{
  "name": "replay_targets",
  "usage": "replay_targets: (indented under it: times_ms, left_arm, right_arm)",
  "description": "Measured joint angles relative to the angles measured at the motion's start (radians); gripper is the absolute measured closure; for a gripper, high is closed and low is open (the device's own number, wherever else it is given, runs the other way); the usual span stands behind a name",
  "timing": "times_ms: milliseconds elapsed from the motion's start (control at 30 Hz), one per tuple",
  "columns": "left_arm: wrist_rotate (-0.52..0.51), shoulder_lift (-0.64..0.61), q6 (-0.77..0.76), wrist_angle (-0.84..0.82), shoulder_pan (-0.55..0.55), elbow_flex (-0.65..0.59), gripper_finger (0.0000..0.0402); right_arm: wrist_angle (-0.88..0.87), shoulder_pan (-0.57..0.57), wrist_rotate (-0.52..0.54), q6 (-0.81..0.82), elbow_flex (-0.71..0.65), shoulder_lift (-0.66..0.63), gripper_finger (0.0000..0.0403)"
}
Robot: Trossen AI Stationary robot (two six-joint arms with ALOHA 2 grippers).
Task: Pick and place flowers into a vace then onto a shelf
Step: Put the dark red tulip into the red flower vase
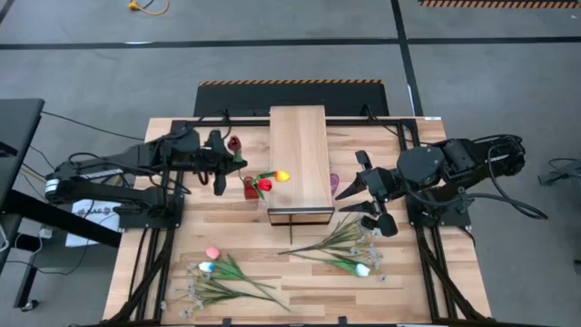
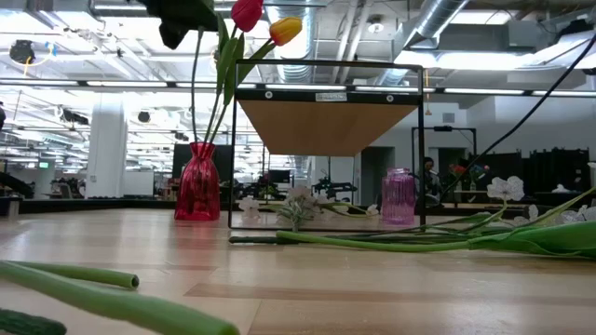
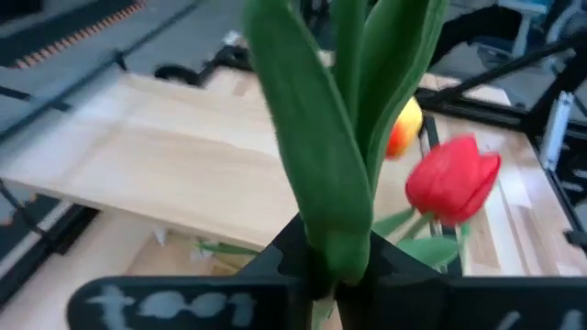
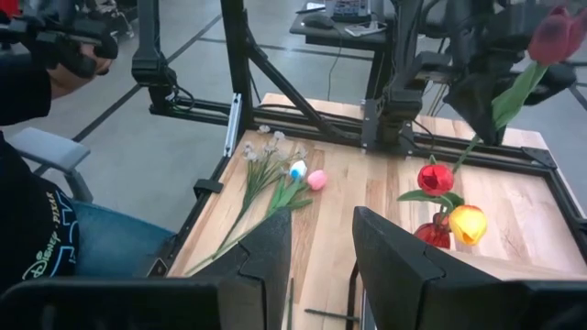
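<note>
Left claw (image 1: 221, 166) pinched a maroon tulip (image 1: 235, 143) by its stem, red vase (image 1: 250, 189) just below it. A tilted stem could miss the mouth, jostling the red and yellow tulips already inside. Right claw (image 1: 374, 202) idled, slightly parted.

The left arm reaches in from nine o'clock toward the table's centre, its left gripper (image 1: 221, 162) raised above the tabletop and clamped tight on a green flower stem (image 3: 341, 247) that stands upright between the fingers (image 3: 275, 266). The right arm sits folded at three o'clock, its right gripper (image 1: 363, 195) pointing toward nine o'clock with the two fingers (image 4: 390, 266) parted and nothing between them.
</note>
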Motion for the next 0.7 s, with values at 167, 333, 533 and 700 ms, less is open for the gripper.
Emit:
replay_targets:
  times_ms: [167,333,533,700]
  left_arm:
    - [0.025,-0.001,0.0,0.049,0.0,-0.049,0.0367]
    - [0.03,0.0,-0.002,0.081,0.0,-0.098,0.0354]
    - [0.029,0.0,-0.003,0.165,0.0,-0.182,0.0346]
    - [0.023,0.0,-0.001,0.216,0.0,-0.232,0.0339]
  right_arm:
    - [-0.002,0.0,0.001,0.0,0.0,0.0,0.029]
    - [-0.008,0.0,0.002,0.0,0.0,0.0,0.029]
    - [-0.022,0.0,0.002,0.0,0.0,0.0,0.029]
    - [-0.022,0.0,0.002,0.0,0.0,0.0,0.029]
